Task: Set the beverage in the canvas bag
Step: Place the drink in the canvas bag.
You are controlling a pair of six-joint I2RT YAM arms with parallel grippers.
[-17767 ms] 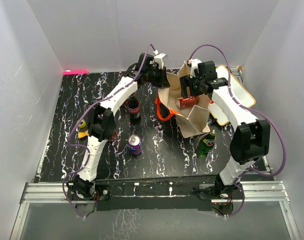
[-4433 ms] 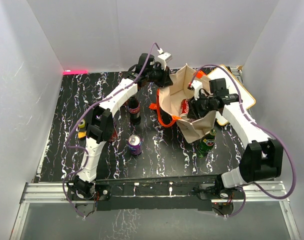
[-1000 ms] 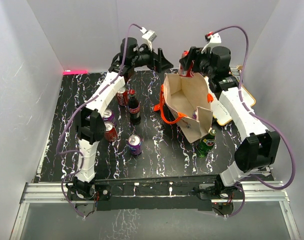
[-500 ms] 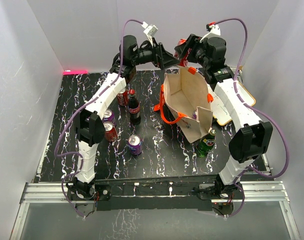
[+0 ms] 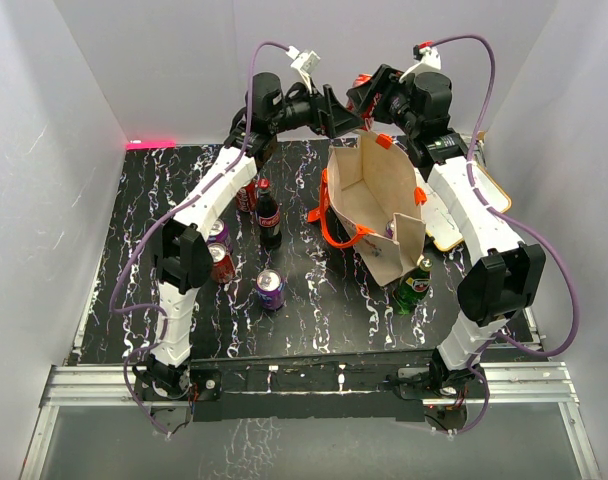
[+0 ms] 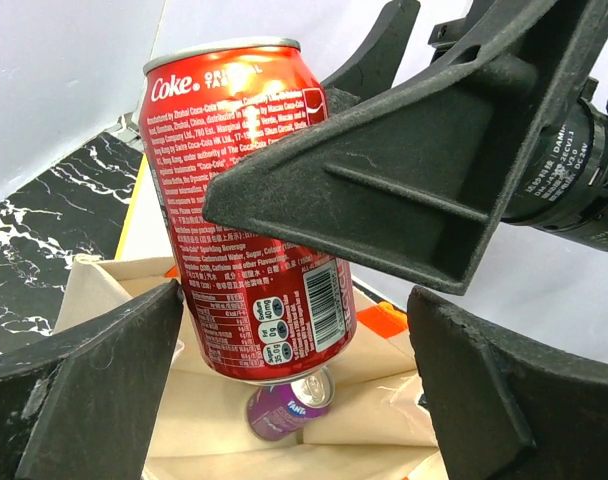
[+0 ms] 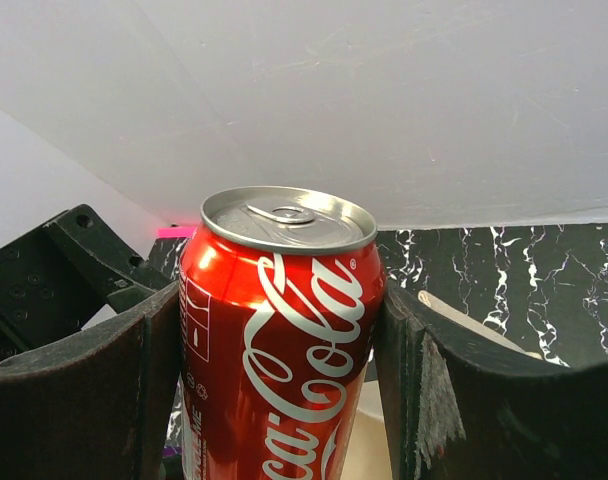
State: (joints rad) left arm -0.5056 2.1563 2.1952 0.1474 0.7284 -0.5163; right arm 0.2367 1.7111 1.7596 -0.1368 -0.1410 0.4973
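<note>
Tabletop (image 5: 124, 230): we see several cans (image 5: 271, 288) and a dark bottle (image 5: 268, 214) standing at the left
Left claw (image 6: 294, 290): spread wide, raised, one finger on each side of the Coke can (image 6: 246, 190)
Coke can: upright, held in the air above the bag (image 5: 369, 185)
Right claw (image 7: 279, 310): pinching the Coke can by its sides
Bag: open on the tabletop, a purple can (image 6: 284, 405) lying inside
Green bottle (image 5: 414, 285): upright just beside the bag's near corner

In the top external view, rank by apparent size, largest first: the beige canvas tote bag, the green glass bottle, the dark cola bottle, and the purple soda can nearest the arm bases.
1. beige canvas tote bag
2. dark cola bottle and green glass bottle: about equal, so not ranked
3. purple soda can
</note>
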